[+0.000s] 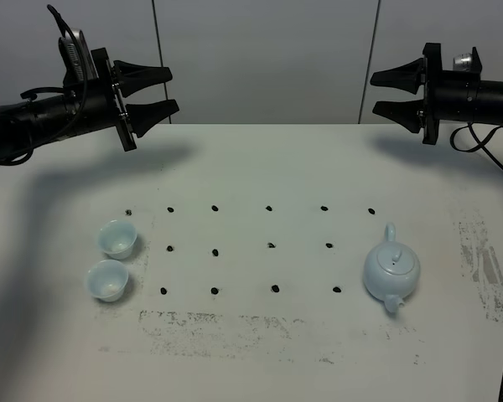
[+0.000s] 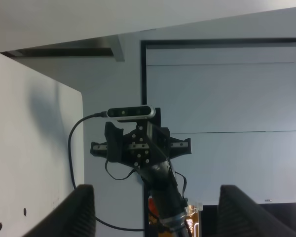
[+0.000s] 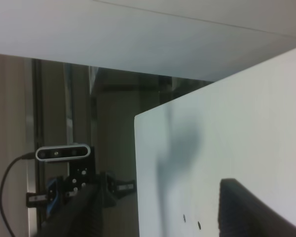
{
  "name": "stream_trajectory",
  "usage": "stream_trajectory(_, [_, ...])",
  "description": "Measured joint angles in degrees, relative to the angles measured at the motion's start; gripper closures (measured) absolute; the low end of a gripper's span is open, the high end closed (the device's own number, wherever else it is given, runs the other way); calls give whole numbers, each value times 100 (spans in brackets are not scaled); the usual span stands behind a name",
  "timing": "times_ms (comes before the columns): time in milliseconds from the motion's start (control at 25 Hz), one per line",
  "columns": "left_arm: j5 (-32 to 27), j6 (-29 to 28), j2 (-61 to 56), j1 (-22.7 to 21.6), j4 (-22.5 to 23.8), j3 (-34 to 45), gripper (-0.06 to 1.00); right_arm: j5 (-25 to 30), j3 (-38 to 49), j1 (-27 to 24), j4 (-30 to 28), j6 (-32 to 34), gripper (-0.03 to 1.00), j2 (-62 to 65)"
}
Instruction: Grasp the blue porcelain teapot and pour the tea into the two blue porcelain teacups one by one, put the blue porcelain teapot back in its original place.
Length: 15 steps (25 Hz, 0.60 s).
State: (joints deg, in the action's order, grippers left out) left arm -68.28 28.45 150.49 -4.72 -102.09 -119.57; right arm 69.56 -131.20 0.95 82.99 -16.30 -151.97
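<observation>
Only thing that looks like a label is an orange-yellow object in the background behind the opposite arm in the left wrist view - too blurry to read.

Both arms hang high over the far edge of the white table (image 1: 251, 167), stretched out roughly level and pointing at each other across the middle. The left gripper (image 1: 163, 90) has its two black fingers spread apart with nothing between them. Same for the right gripper (image 1: 375, 94), released and holding nothing. Each wrist view just looks across at the other arm and its silver camera (image 2: 130, 112).

The teapot (image 1: 391, 272) sits upright on the right side of the table, lid on, spout toward the near edge and handle toward the far one - well below the right gripper and not touching it. The two teacups are over on the left, one (image 1: 117, 239) just behind the other (image 1: 107, 279), nearly touching, both upright. Between the cups and the pot is a grid of small black dots (image 1: 215, 251), and scuffed dark marks (image 1: 235, 322) run along the near side.
</observation>
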Motion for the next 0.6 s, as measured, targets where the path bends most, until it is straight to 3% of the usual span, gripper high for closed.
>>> stream_trajectory(360, [0,127,0,0,0,0,39,0,0,0,0,-98,47,0])
stream_trajectory(520, [0,800,0,-6,24,-7,39,5,-116,0,-71,-960,48,0])
stream_trajectory(600, [-7,1045,-18,-12,254,-117,39,0,-329,0,-162,-1433,49,0])
